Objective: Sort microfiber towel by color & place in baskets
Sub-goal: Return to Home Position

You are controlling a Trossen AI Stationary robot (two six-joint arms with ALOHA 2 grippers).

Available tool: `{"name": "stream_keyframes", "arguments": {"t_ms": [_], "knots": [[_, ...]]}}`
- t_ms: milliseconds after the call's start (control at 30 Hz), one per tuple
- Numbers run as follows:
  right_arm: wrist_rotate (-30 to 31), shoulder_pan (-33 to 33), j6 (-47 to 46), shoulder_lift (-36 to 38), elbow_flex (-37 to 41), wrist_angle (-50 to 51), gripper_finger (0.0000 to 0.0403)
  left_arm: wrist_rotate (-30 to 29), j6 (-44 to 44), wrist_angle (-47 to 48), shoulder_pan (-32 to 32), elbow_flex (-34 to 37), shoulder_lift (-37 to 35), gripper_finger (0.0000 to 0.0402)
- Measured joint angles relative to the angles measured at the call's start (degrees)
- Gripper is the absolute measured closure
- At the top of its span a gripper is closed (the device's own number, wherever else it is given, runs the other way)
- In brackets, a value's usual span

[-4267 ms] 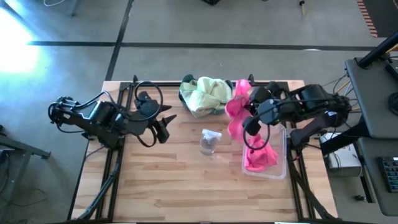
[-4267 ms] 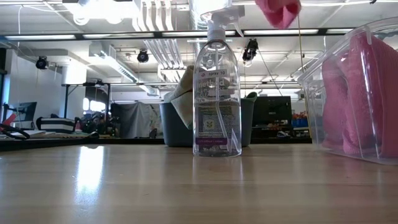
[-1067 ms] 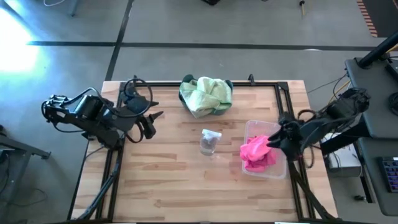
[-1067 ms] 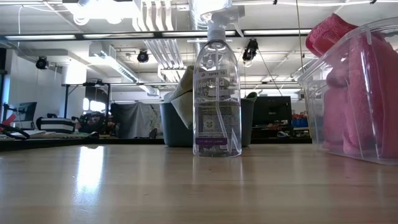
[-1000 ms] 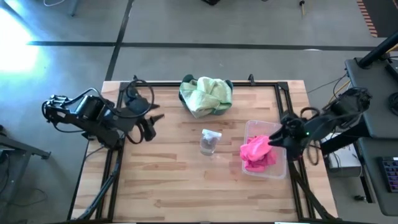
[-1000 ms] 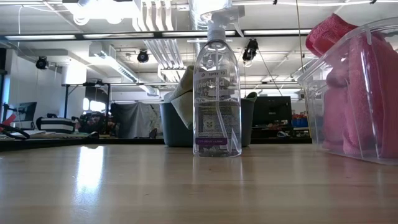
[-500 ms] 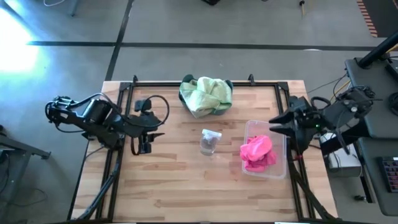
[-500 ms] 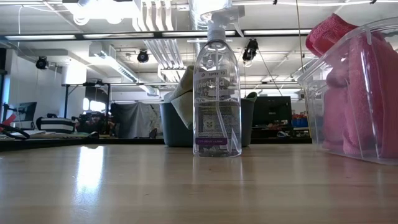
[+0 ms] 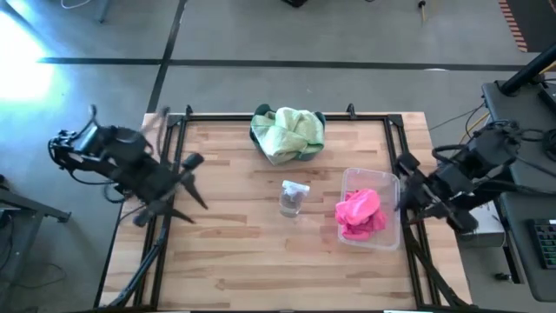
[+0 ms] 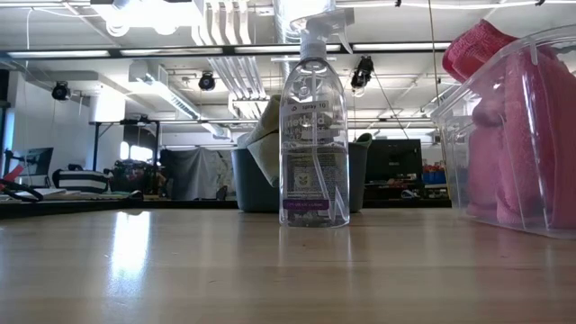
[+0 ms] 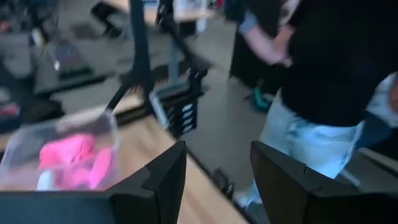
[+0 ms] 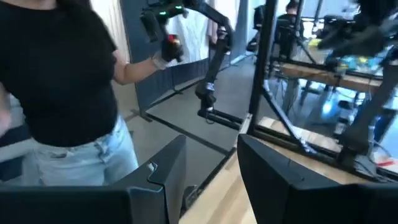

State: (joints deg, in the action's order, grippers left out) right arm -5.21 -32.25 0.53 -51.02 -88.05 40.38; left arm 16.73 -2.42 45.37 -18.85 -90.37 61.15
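Filling the dark teal-blue plastic tub point(image 10: 247, 184) at the table's far edge are the light green microfiber towels point(image 9: 291, 130). The bright pink microfiber towels point(image 9: 359, 212) sit in the clear see-through plastic tub point(image 9: 352, 178) toward the right. A small clear spray bottle point(image 9: 294, 198) stands between them. The left gripper point(image 11: 217, 149) and right gripper point(image 12: 211, 140) hang at opposite table edges, fingers apart and empty. Homing well likely means folding each arm outward, clear of tubs and bottle.

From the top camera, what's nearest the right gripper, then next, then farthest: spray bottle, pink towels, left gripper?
From the right gripper:
1. Pink towels, in the clear basket beside it.
2. Spray bottle, mid-table.
3. Left gripper, table's left edge.
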Motion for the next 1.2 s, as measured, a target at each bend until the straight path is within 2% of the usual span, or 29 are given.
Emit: {"name": "stream_keyframes", "arguments": {"t_ms": [167, 333, 433, 767, 1000, 1200], "knots": [[-0.6, 0.0, -4.6, 0.2, 0.8, 0.0, 0.0270, 1.7, 0.5, -0.5, -0.1, 0.4, -2.6, 0.0238], [-0.8, 0.0, -7.1, 1.7, 5.6, -2.4, 0.0273, 8.3, 0.6, -2.9, -0.3, 5.4, -5.3, 0.0238], [-0.8, 0.0, -7.6, 4.7, 11.0, -7.3, 0.0270, 8.8, 2.6, -7.4, -0.3, 11.3, -8.8, 0.0238], [-0.7, 0.0, -11.2, 19.0, 33.2, -27.8, 0.0262, 9.0, 7.7, -31.6, -0.3, 35.3, -25.1, 0.0238], [-0.7, 0.0, -13.3, 25.0, 44.8, -38.9, 0.0272, 6.3, 10.0, -43.9, -0.2, 47.0, -33.5, 0.0238], [-0.7, 0.0, -14.2, 28.8, 52.7, -46.5, 0.0274, 4.7, 11.1, -53.4, -0.2, 55.3, -37.0, 0.0238]]}}
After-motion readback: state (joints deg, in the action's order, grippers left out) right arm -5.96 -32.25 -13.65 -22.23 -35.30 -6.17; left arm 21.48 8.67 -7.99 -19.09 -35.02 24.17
